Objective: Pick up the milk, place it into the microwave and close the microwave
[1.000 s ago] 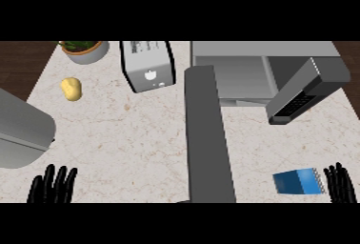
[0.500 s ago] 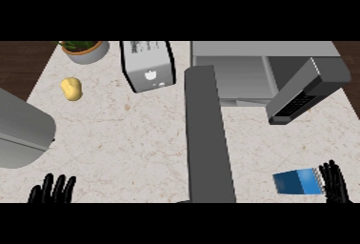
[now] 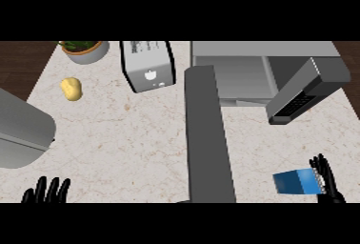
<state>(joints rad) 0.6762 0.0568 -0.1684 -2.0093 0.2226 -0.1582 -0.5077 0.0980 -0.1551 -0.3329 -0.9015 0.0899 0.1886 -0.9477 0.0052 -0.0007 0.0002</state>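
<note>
Sitting on counter, lower right: milk, plain blue box. Right hand just beside it, fingers straight. Left hand rests lower left, fingers straight.

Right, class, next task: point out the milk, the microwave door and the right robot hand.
milk (image 3: 295,183): head view, on its blue face.
microwave door (image 3: 307,88): head view, middle of the open grey panel.
right robot hand (image 3: 329,188): head view, on its straight black fingers.
</note>
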